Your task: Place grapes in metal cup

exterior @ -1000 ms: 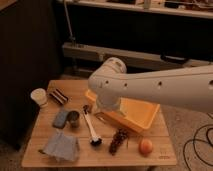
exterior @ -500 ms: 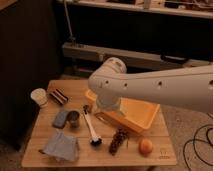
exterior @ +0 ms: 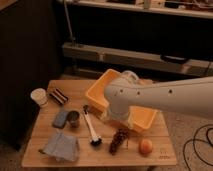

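**Operator:** Where do things stand?

**Inspector:** Your pincer [exterior: 118, 120] hangs at the end of the arm [exterior: 165, 97], over the near edge of the yellow tray [exterior: 100, 92]. It is released and grasps nothing. The grapes [exterior: 119, 140] lie on the desk [exterior: 105, 156] just below it, between the brush [exterior: 92, 131] and the orange [exterior: 146, 146]. The metal cup [exterior: 73, 119] stands upright to the left of the brush, well apart from the grapes.

**Operator:** What could go wrong?

**Inspector:** Four risks, in my judgement.
- The bunch is bumpy, so a pinch at one end may let it swing or slip.
- The orange sits near the grapes, and a careless descent may set it rolling.
- Your carry to the cup crosses the brush, and a low pass may catch it.
- The bunch is long and the cup's mouth small, so a flat drop may leave it across the rim or tip the cup.

**Operator:** And the count?

**Inspector:** One of each:
- bunch of grapes
- metal cup
- white cup [exterior: 38, 96]
- brush
- orange
- tray
- blue cloth [exterior: 61, 146]
- grey-blue pad [exterior: 61, 118], beside the metal cup
- small dark item [exterior: 58, 96], beside the white cup
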Robot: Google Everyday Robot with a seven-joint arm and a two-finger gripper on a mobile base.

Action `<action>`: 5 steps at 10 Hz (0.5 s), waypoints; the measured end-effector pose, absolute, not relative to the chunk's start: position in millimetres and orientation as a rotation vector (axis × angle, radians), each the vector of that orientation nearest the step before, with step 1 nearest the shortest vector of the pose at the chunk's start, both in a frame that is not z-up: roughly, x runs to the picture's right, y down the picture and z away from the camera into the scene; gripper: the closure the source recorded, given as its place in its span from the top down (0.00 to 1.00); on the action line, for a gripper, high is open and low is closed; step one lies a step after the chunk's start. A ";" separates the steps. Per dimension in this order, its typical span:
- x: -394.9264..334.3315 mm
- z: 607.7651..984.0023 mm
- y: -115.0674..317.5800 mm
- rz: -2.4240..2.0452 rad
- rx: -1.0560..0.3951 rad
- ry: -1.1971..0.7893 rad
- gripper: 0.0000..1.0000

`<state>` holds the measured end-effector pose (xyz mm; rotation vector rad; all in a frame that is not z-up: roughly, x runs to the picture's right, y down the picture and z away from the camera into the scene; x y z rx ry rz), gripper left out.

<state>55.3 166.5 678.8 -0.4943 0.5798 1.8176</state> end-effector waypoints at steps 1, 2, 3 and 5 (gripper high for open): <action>62.8 685.3 176.8 1.848 -0.510 0.585 0.80; 66.3 694.3 184.9 1.870 -0.527 0.590 0.80; 65.4 704.1 191.6 1.879 -0.545 0.595 0.80; 66.6 722.4 199.8 1.896 -0.579 0.598 0.80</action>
